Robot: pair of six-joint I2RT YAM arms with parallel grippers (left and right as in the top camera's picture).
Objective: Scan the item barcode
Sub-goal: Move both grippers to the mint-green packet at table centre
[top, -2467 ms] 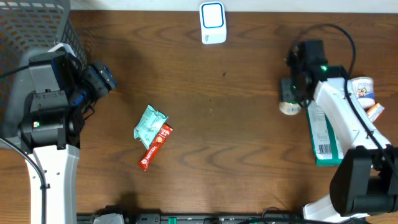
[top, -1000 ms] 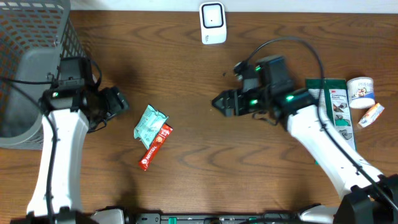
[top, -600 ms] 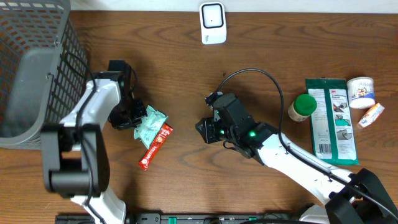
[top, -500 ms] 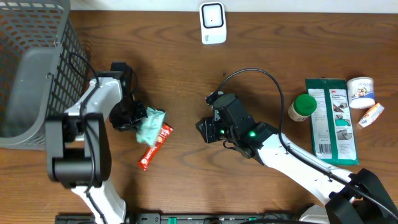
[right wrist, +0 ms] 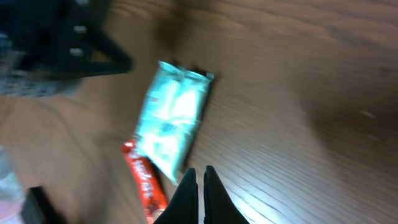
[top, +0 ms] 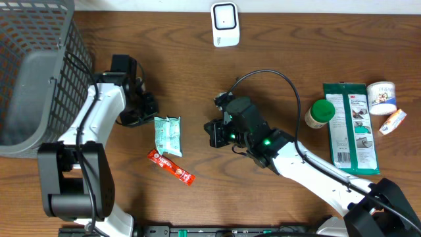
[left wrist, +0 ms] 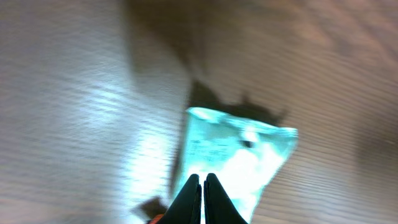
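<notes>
Nearest the front edge lies a red snack bar (top: 171,166), its end just beside the teal foil pouch (top: 167,136), which I take to be the item to scan. The pouch lies flat on the worktop (top: 263,72), left of centre. It looks light, soft and crinkly, probably slippery, so a pinch on a sealed end seam should hold better than one across the puffed middle. The left end effector (left wrist: 202,183) sits at the pouch's 11 o'clock and the right end effector (right wrist: 194,177) at its 3 o'clock. Both wrist views, though blurred, show their fingers pressed together on nothing. Only the overhead shows the scanner (top: 225,24), far off at 1 o'clock. No view shows a barcode on the pouch.
</notes>
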